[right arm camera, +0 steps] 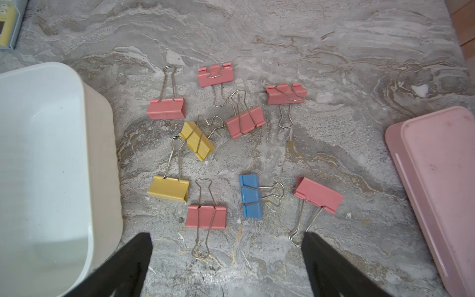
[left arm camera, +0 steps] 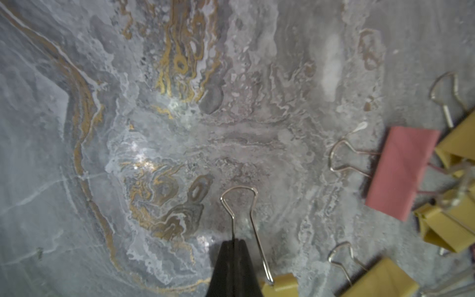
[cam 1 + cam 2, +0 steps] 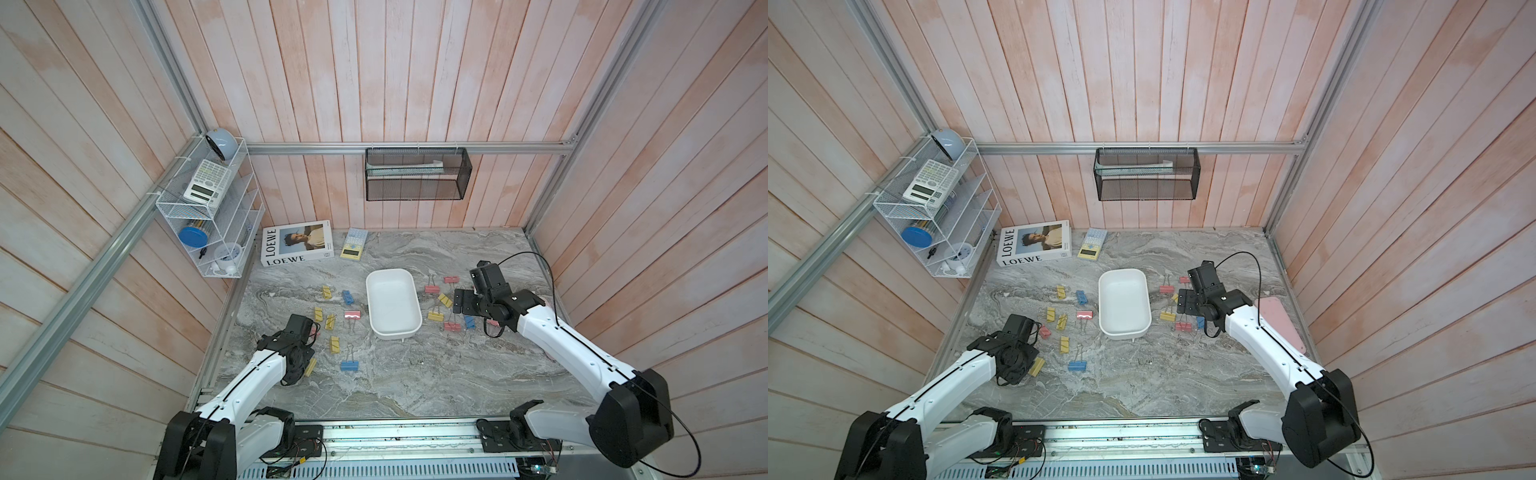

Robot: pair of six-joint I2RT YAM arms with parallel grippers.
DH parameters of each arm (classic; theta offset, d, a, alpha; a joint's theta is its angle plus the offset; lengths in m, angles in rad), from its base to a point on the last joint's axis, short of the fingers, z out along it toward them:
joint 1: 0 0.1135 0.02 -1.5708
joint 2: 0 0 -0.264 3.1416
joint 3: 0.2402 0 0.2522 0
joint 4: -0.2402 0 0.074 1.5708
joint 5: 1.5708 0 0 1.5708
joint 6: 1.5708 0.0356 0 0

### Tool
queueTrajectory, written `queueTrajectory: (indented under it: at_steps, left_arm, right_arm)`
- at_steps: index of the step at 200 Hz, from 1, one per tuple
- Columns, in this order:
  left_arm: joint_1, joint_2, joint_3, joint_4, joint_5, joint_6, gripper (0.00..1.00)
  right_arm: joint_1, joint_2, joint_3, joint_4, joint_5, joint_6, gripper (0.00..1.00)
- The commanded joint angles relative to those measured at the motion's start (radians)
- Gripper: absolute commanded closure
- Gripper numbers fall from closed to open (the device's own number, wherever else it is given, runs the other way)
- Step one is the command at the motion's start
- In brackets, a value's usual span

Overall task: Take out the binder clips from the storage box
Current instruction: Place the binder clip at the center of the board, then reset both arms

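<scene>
Left wrist view: left tool [image 2: 234,241] pinching a yellow binder clip [image 2: 282,285] by its wire handle [image 2: 240,188], eight o'clock of the empty storage box [image 3: 395,331]; right tool [image 1: 226,234] spread. Last drop-off, I reckon: let go next.

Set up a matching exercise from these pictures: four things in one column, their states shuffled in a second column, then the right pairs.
Column one:
1. white box
2. left gripper
3. right gripper
4. lid

Column two:
A. open wide
B. pink, flat by the edge of the table
C. empty
D. shut on a yellow clip, pinching its wire handle

Pairs: 1-C, 2-D, 3-A, 4-B
</scene>
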Motion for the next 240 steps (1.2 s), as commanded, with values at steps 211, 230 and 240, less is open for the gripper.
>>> queueTrajectory:
  at_steps: [211,230,240]
  left_arm:
    - [0.193,0.276,-0.044,1.308,-0.412,1.010,0.00]
    - [0.203,0.325,-0.047,1.412,-0.336,1.048,0.00]
    - [0.207,0.362,-0.057,1.477,-0.294,1.058,0.00]
  right_arm:
    - [-0.209,0.106,-0.596,1.341,0.205,-0.478,0.02]
    - [-0.218,0.149,-0.566,1.345,0.178,-0.526,0.02]
    - [-0.229,0.175,-0.570,1.366,0.140,-0.536,0.02]
